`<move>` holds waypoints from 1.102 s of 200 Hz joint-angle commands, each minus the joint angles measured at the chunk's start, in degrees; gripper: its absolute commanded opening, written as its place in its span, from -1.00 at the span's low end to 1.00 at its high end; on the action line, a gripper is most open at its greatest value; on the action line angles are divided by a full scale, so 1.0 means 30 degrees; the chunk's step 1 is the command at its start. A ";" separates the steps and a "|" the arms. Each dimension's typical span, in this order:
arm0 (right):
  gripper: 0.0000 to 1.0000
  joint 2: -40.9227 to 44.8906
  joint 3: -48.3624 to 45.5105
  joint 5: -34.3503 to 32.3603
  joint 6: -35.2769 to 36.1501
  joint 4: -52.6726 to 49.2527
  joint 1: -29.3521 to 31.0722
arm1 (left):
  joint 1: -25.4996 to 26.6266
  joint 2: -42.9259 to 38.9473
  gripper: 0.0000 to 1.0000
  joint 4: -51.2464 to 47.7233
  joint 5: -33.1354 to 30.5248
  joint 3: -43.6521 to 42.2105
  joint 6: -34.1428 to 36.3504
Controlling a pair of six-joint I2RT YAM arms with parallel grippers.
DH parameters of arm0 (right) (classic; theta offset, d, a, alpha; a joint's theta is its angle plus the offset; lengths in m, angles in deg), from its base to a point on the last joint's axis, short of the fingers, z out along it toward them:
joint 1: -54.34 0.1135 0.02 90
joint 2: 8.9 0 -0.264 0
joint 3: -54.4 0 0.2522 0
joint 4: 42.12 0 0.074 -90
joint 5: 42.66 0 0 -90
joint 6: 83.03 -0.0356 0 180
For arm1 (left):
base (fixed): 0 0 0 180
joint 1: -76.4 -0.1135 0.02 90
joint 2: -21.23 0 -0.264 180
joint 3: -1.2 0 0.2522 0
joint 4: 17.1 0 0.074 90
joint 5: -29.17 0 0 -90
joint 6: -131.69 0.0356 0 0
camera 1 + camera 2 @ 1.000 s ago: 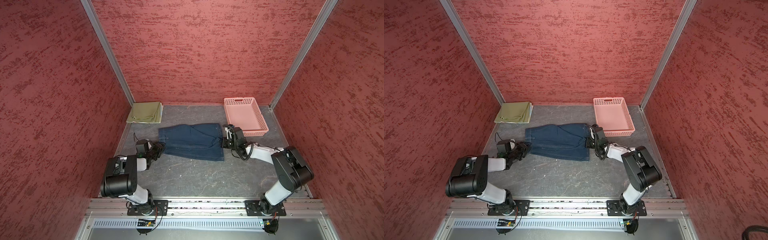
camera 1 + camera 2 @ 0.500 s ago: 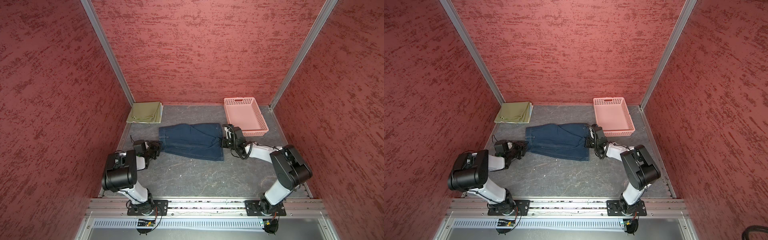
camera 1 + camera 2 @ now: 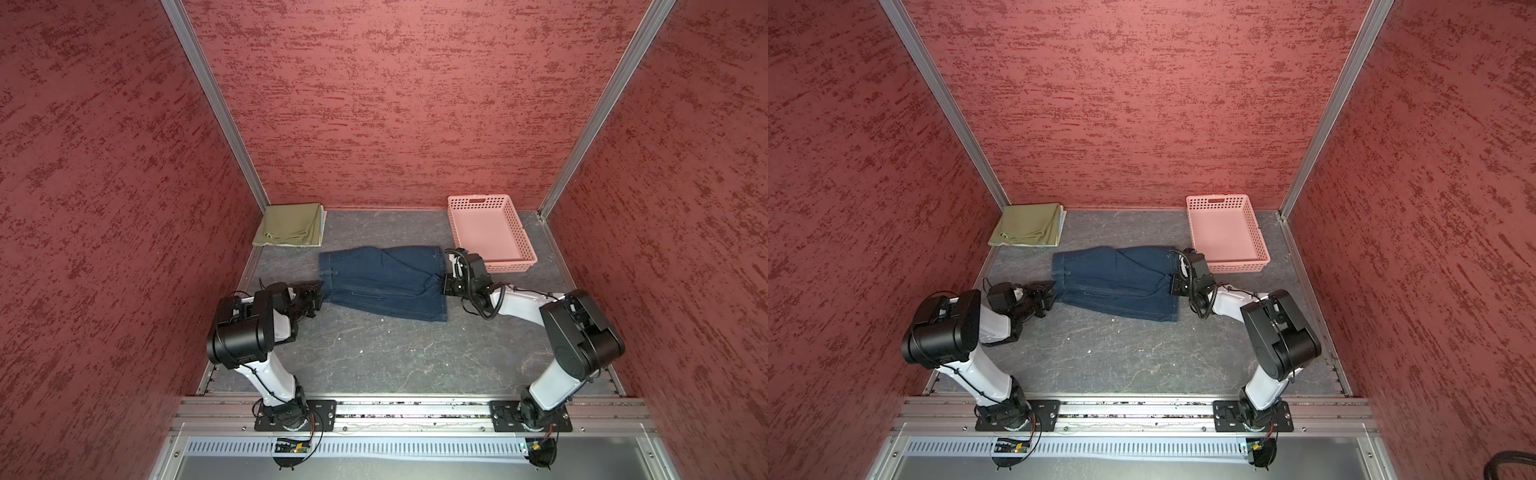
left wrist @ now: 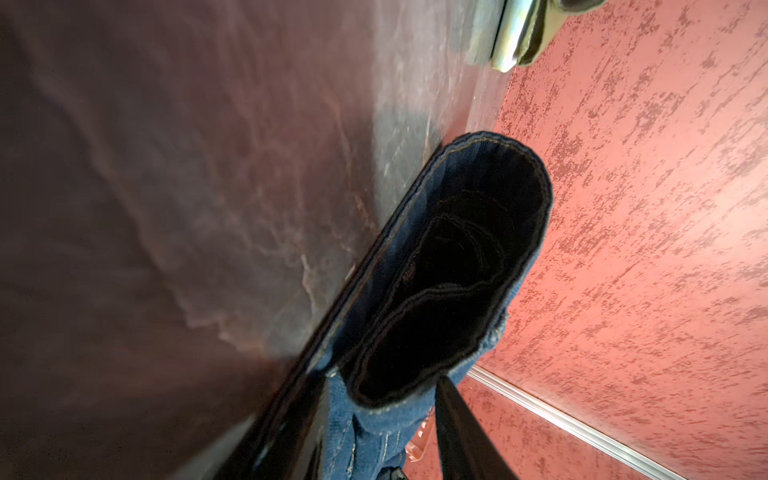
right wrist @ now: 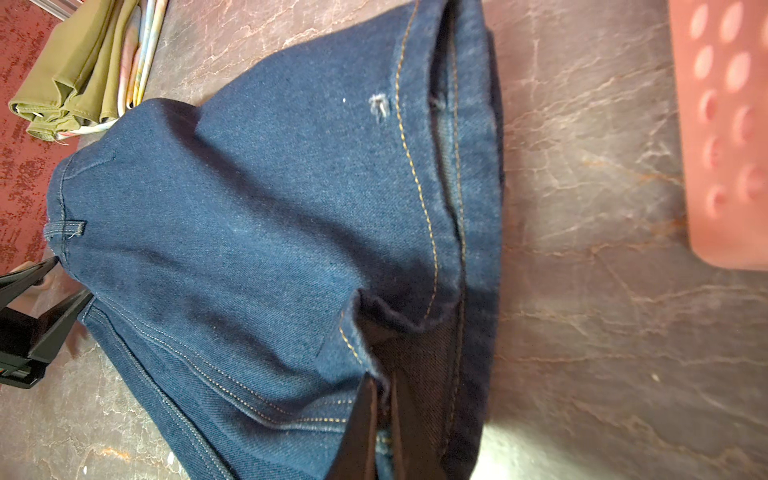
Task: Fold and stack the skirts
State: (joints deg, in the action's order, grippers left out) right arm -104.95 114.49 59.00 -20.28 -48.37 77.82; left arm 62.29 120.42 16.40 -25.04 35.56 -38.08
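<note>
The dark blue denim skirt (image 3: 382, 282) (image 3: 1113, 282) lies flat mid-table, its waistband to the left. My left gripper (image 3: 319, 291) (image 3: 1052, 291) (image 4: 378, 386) is open, its fingers straddling the gaping waistband end (image 4: 345, 399); it also shows in the right wrist view (image 5: 68, 276). My right gripper (image 3: 444, 286) (image 3: 1171, 286) (image 5: 382, 380) is shut on the denim skirt's (image 5: 270, 208) hem at the right. The olive-green skirt (image 3: 291, 226) (image 3: 1027, 224) (image 5: 70, 70) lies folded at the back left, on top of the floral skirt, of which only a pale edge (image 3: 323, 220) (image 5: 141, 54) shows.
A pink perforated basket (image 3: 511, 266) (image 3: 1237, 266) (image 5: 727, 124) stands at the back right, just behind my right gripper. Red walls close in the table on three sides. The grey tabletop (image 3: 395, 353) stretches bare between the skirt and the front rail.
My left arm's elbow has shifted toward the back while its gripper stays at the waistband. The denim skirt and the right arm have not moved.
</note>
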 commanded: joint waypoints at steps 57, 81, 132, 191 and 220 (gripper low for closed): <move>-1.00 0.0277 -0.0472 0.0156 -0.0259 0.0602 0.0037 | 0.0423 0.1812 -0.13 -0.0746 -0.0725 -0.0639 -0.1961; -1.00 0.0462 -0.0587 0.0156 -0.0198 0.0547 0.0052 | 0.0550 0.3140 -0.13 0.1536 -0.0827 -0.0922 -0.3492; -1.00 0.0549 -0.0668 0.0189 -0.0169 0.0603 0.0036 | 0.0513 0.6948 -0.12 0.8136 -0.0477 -0.1472 -0.7394; -1.00 0.0585 -0.0786 0.0202 -0.0206 0.0668 0.0045 | 0.0543 0.5627 -0.11 0.4483 -0.0781 -0.1230 -0.4678; -1.00 0.0656 -0.0739 0.0161 -0.0205 0.0607 0.0048 | 0.0754 0.3787 -0.11 0.0089 -0.1923 -0.0516 -0.1866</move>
State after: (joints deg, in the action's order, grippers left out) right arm -104.61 112.67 59.17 -20.50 -47.52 77.82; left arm 63.45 132.47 40.75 -27.23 33.90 -50.91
